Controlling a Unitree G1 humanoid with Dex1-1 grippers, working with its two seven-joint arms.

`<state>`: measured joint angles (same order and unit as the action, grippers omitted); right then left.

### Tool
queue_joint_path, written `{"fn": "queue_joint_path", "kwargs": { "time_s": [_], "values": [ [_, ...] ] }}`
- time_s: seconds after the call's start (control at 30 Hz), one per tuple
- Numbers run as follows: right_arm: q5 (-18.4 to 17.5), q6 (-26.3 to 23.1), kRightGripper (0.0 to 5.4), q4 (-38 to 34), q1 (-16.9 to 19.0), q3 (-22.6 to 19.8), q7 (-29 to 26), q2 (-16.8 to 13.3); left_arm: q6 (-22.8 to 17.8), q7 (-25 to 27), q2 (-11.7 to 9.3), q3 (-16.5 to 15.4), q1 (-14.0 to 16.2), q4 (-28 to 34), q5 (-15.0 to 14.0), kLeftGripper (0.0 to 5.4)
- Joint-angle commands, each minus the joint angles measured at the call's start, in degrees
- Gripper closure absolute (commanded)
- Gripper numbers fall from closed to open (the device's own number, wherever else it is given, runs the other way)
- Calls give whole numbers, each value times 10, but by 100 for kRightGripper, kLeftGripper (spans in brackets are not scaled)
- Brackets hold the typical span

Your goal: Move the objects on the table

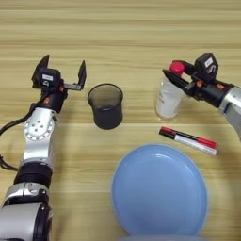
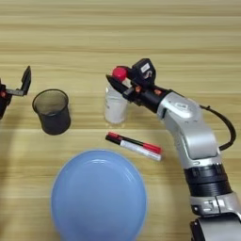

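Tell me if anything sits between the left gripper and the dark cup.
Nothing visible does. The left gripper is open just left of the cup, with only bare table between them. The bottle and marker lie to the cup's right.

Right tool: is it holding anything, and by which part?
The right tool grips the bottle at its top, fingers around the red cap. The left tool is open beside the cup, holding nothing.
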<state>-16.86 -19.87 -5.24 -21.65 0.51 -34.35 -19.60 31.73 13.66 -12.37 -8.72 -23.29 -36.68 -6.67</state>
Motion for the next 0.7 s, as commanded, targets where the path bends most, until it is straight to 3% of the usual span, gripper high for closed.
{"fn": "queue_joint_path", "kwargs": {
  "time_s": [0.03,0.2,0.37,0.57,0.7],
  "values": [
    [-20,-8,353,-34,-12,-31,-2,-20,1,1,-2,2,-11,-5,4,0],
    [-24,-16,354,-49,-6,-43,-3,-32,-2,6,-9,-3,-16,6,-2,0],
    [-29,-21,354,-60,-3,-49,-4,-42,-20,44,-20,0,-11,60,-27,0],
    [-33,-24,354,-66,-5,-50,-6,-50,-81,144,-26,19,16,170,-102,0],
    [-37,-28,354,-77,-3,-45,-11,-59,-159,216,-37,32,37,243,-165,0]
  ]
}}
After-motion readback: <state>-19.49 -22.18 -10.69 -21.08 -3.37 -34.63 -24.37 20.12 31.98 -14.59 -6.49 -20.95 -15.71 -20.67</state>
